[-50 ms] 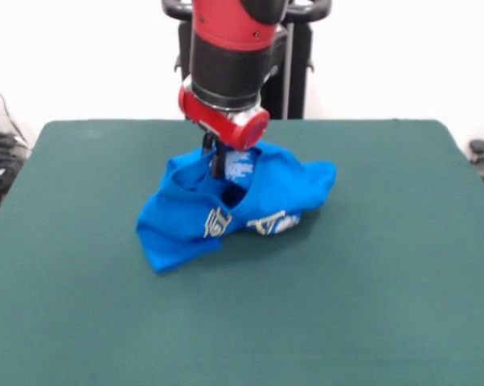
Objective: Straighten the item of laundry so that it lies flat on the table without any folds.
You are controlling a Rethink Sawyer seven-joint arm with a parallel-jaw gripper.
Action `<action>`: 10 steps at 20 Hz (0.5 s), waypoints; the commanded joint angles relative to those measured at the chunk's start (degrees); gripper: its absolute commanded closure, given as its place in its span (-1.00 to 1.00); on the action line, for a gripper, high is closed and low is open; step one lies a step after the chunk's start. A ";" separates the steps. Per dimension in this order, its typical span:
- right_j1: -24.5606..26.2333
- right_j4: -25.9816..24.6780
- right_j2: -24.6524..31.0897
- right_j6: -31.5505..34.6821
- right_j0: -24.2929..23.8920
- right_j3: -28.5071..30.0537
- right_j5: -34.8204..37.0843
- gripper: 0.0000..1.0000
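The shirt (226, 205) is soft blue cloth, matt, creased and rumpled into loose folds. Its printed lettering looks flat, white and yellow, lying smooth on the fabric. The table (371, 289) wears a dark green cover that looks like felt: dull, even, without shine or visible weave. The arm (230, 60) has hard shells, the red ones glossy with soft highlights, the black band between them smoother and less bright, like plastic or painted metal. The hand (215, 161) is dark and matt, only its fingertips at the cloth, and its finish is hard to read.
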 commanded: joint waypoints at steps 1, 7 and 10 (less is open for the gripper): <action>8.63 4.89 4.43 10.23 2.17 -18.13 11.86 1.00; 12.37 5.08 4.28 8.44 0.65 -24.67 8.57 1.00; 10.80 6.29 3.13 12.76 1.13 -18.13 -0.72 1.00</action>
